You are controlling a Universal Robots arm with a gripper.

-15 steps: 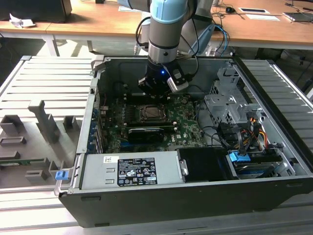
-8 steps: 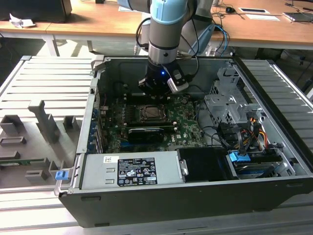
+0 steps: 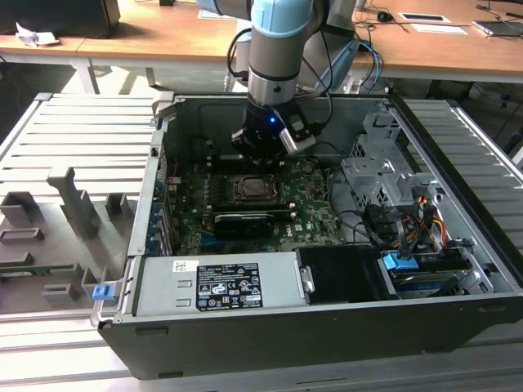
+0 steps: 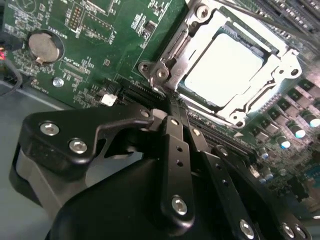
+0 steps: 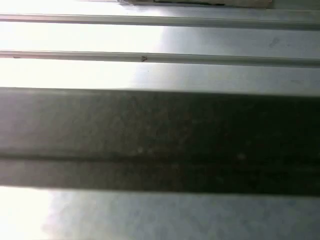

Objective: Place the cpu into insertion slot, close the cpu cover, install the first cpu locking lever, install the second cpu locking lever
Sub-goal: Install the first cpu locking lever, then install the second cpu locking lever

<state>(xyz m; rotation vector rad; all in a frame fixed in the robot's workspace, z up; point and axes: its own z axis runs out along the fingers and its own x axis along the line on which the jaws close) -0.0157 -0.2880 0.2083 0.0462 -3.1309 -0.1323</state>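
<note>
Gripper point(image 4: 170, 117) low inside the open computer case point(image 3: 327, 327), tips pressed together with nothing pinched between them. Parked just beside one corner of the socket, over the green motherboard point(image 4: 100, 45), near the hinge hardware at that corner. Seen from the exterior view as gripper point(image 3: 260, 151) hanging straight down from the arm, just behind the socket. Probably closed up like this to act as a narrow pushing tip in a tight spot rather than to carry anything.

Cpu point(image 4: 222, 67) lying flat in the insertion slot point(image 4: 260, 107), silvery top facing up and glaring bright in the second wrist view. Also visible from outside as a small grey square, cpu point(image 3: 255, 189), amid the board. No tilt to be seen, so judged as properly seated.

Cpu cover point(image 4: 280, 70) folded down over the chip, its metal frame bordering all sides and the chip's top showing through the square opening. Lying flat like this to press on the chip's edges while leaving its top bare. Placement and cover-closing therefore judged as done. Cannot tell whether either locking lever is hooked down.

Round coin battery point(image 4: 44, 46) well apart from the socket. Long black card point(image 3: 243, 222) just in front of the socket in the exterior view, power supply point(image 3: 221, 286) nearer the camera. Case resting on the grey slatted counter point(image 3: 73, 139).
</note>
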